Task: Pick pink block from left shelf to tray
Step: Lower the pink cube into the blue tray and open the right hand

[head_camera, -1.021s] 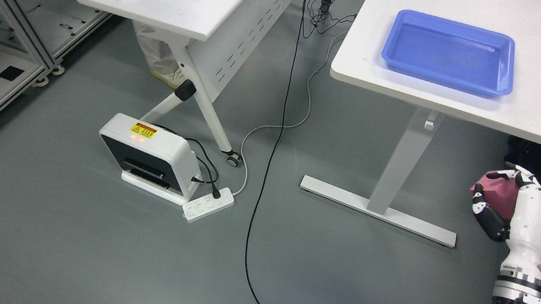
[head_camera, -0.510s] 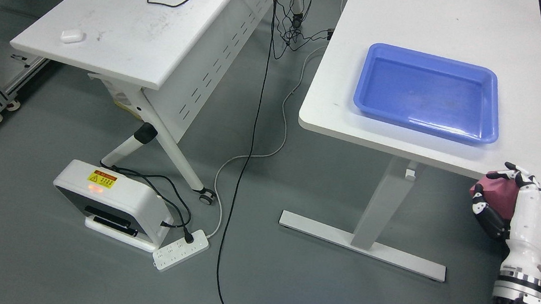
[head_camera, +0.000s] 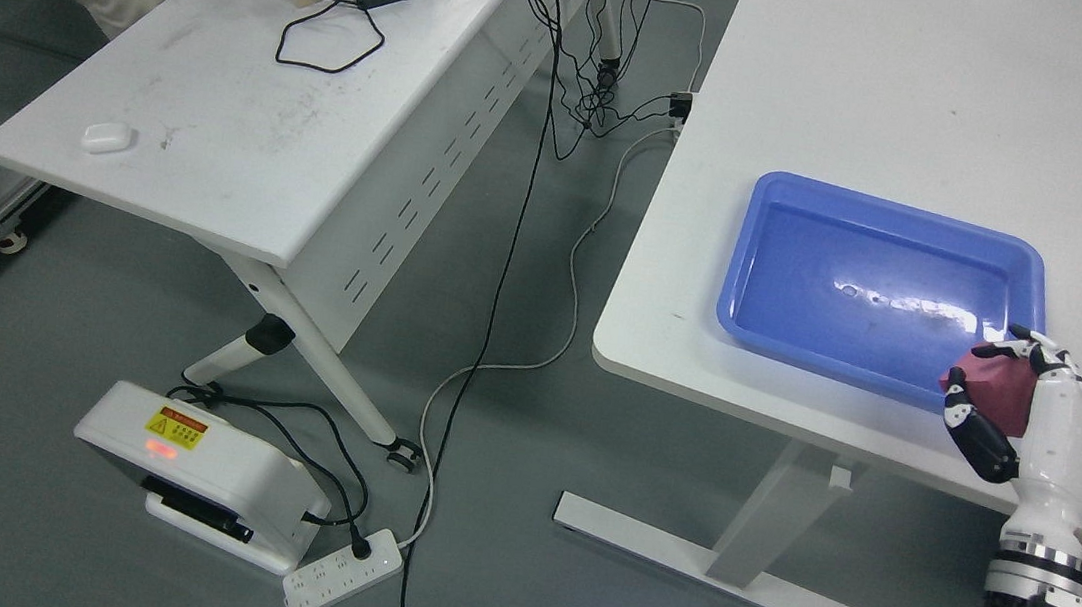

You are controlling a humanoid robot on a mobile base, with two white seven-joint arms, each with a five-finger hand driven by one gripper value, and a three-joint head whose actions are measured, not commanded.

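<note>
Now one right hand curled tight around one pink block, beside one blue tray; two tables.

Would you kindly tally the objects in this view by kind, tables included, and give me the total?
White tables: 2
Blue tray: 1
Pink block: 1, held in the right robot hand
Power strip: 1
White floor unit: 1
Small white case: 1
Total: 7
</note>
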